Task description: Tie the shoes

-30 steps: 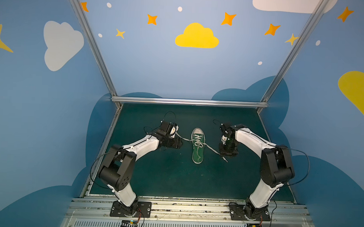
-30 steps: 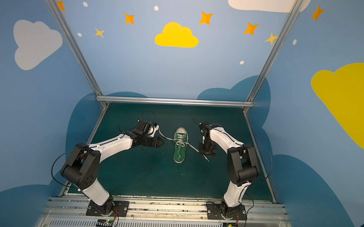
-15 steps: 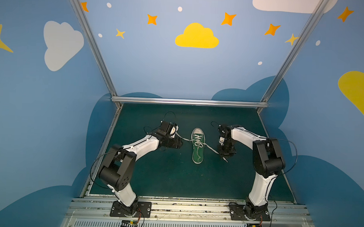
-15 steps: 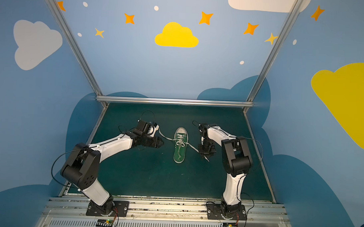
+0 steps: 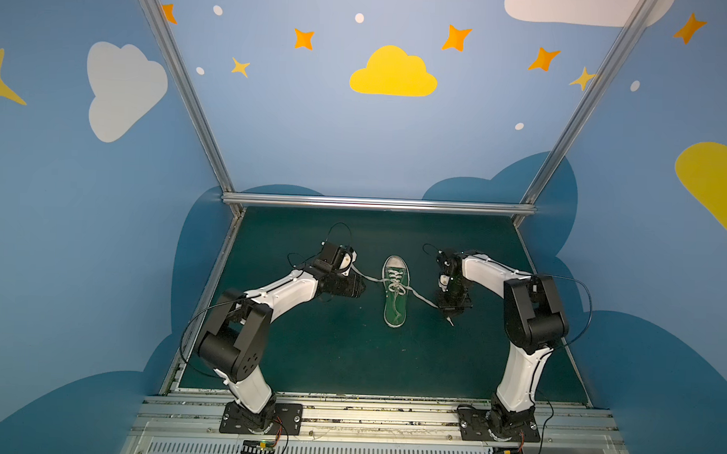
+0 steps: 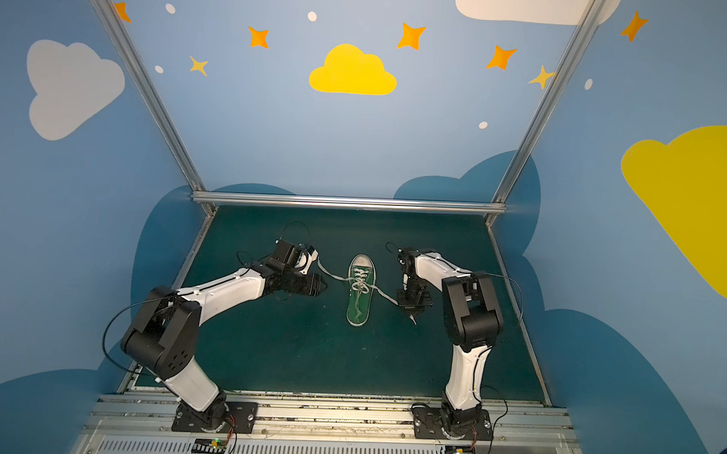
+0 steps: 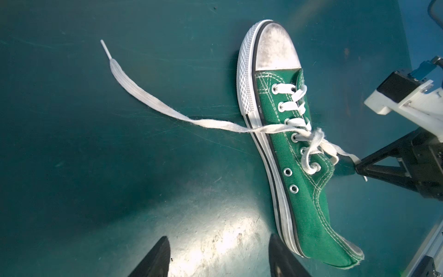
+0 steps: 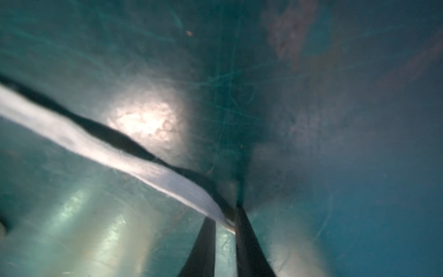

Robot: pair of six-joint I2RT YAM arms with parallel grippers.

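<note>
found the green canvas sneaker point(image 5: 394, 295) point(image 6: 360, 292) point(image 7: 299, 148) lying in the middle of the mat point(image 5: 349, 352), toe toward the back wall, between both grippers. noted a scuffed white toe cap, white sole edge, metal eyelets, flat white lacing crossed loosely. saw the left lace point(image 7: 167, 112) flat on the mat, the left gripper point(image 7: 218, 239) spread just beside the sneaker, and the right gripper point(image 8: 227, 215) pressed together, pinching the right lace point(image 8: 119, 153).
</note>
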